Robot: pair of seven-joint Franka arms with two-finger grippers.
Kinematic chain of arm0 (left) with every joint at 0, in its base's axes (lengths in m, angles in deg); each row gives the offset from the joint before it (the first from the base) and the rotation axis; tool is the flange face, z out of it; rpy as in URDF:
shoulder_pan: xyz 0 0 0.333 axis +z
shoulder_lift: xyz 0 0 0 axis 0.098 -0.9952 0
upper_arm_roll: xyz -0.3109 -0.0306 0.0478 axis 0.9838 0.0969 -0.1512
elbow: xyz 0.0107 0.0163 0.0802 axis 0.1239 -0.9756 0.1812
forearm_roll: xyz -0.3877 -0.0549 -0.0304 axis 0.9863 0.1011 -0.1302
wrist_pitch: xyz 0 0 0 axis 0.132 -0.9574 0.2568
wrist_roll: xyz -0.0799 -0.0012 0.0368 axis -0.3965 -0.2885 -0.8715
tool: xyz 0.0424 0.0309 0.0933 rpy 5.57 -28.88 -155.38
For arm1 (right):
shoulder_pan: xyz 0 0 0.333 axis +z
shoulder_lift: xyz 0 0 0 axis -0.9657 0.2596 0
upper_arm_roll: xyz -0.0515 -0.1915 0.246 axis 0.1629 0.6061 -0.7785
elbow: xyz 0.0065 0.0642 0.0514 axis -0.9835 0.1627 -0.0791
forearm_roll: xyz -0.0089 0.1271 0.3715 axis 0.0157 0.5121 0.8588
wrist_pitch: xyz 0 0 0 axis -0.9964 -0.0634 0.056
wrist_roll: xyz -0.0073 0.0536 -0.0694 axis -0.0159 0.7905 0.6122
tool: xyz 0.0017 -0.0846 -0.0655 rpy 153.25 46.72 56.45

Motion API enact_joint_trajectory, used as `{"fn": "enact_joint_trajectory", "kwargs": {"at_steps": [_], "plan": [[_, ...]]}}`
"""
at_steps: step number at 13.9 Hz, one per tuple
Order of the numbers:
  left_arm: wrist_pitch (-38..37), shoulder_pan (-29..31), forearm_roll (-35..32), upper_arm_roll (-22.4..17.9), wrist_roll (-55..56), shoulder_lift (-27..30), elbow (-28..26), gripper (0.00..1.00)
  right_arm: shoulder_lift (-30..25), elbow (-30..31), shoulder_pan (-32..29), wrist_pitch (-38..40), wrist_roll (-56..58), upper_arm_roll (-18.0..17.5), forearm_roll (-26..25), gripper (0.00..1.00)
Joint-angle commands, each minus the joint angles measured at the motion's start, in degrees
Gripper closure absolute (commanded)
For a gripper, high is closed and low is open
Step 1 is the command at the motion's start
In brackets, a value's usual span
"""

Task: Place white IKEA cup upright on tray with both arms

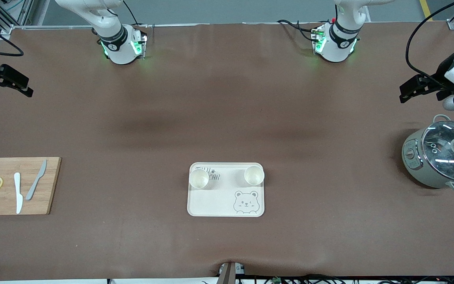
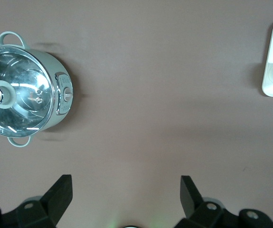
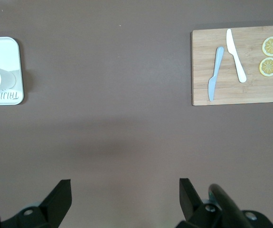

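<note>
Standing mouth-up on the tray (image 1: 226, 205), two cups (image 1: 199, 178); left claw (image 2: 126, 194), right claw (image 3: 125, 197) wide open, empty.

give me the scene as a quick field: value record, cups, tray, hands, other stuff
tray: cream tray, mid-table, near front camera
cups: two white cups upright on the tray, apart
left hand: left hand open, empty, over bare table near the pot
right hand: right hand open, empty, over bare table at the right arm's end
pot: lidded pot at the left arm's end
board: cutting board with two knives, two lemon slices
</note>
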Motion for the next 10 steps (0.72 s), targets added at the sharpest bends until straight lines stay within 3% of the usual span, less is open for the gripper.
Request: {"fn": "enact_joint_trajectory", "kwargs": {"at_steps": [1, 10], "plan": [[-0.92, 0.39, 1.69, 0.07, -0.65, 0.99, 0.43, 0.00, 0.71, -1.26, 0.07, 0.73, 0.68, 0.04, -0.77, 0.00], [-1.26, 0.22, 1.26, 0.07, -1.00, 0.46, 2.18, 0.00, 0.71, -1.35, -0.20, 0.73, 0.76, 0.04, -0.68, 0.00]]}}
